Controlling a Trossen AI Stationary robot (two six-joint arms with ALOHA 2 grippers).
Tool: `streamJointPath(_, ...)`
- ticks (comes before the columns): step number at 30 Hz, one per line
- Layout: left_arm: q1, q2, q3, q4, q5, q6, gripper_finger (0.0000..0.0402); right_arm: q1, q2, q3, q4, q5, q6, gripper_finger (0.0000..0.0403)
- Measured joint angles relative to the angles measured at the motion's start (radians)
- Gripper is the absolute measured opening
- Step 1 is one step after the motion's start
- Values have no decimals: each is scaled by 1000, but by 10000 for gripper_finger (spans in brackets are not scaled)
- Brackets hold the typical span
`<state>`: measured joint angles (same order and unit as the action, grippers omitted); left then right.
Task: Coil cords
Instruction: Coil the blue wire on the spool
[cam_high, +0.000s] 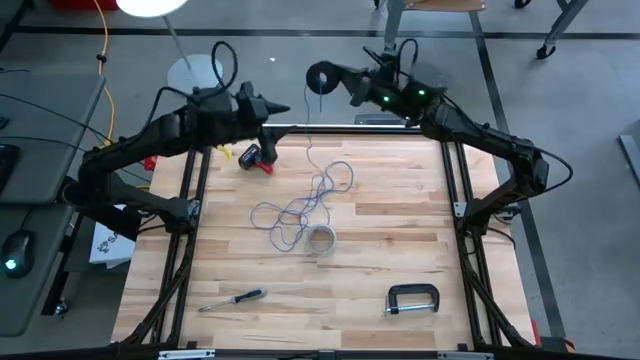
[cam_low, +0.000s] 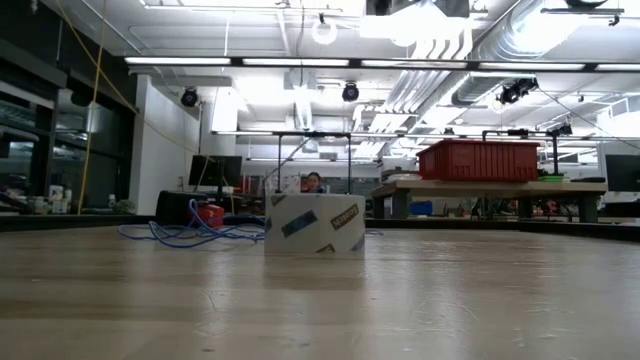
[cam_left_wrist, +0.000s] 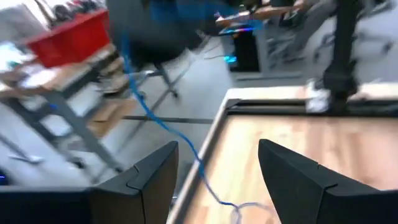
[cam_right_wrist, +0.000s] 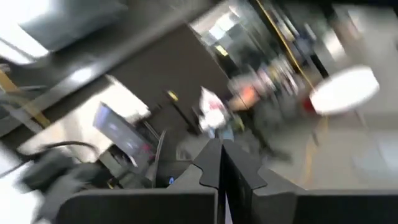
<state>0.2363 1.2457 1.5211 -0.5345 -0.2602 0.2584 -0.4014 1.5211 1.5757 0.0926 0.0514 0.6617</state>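
Sprawling mid-table beside the white tape roll, your thin blue and pale grey cords remain mostly uncoiled. One blue strand rises to the right gripper, clamped together above the far edge. The left gripper hovers nearby, fingers apart; next, likely catch that strand.

Bright even overhead light, glaring ceiling strips in low view, both wrist views motion-blurred
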Motion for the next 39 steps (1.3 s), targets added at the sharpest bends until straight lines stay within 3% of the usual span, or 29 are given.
streamJointPath(5, -47, 2, 0, 0, -136, 115, 216, -23, 20, -1, -81, -25, 118, 0)
streamJointPath(8, -36, 8, -4, -6, -162, 48, 216, -22, 20, -1, -9, -41, 115, 0)
streamJointPath(13, 32, 2, -90, 49, -32, -182, 216, -21, 24, 0, 53, -60, 74, 0)
streamJointPath(20, 88, -1, -233, 379, 110, -366, 216, -21, 24, 0, 54, -89, 53, 0)
streamJointPath(25, 122, 19, -246, 373, 96, -406, 216, -21, 24, 0, 55, -99, 52, 0)
streamJointPath(31, 162, 46, -245, 376, 179, -485, 214, -21, 24, 0, 55, -112, 37, 0)
streamJointPath(39, 152, 93, -245, 380, 256, -493, 174, -21, 24, 0, 61, -112, 37, 0)
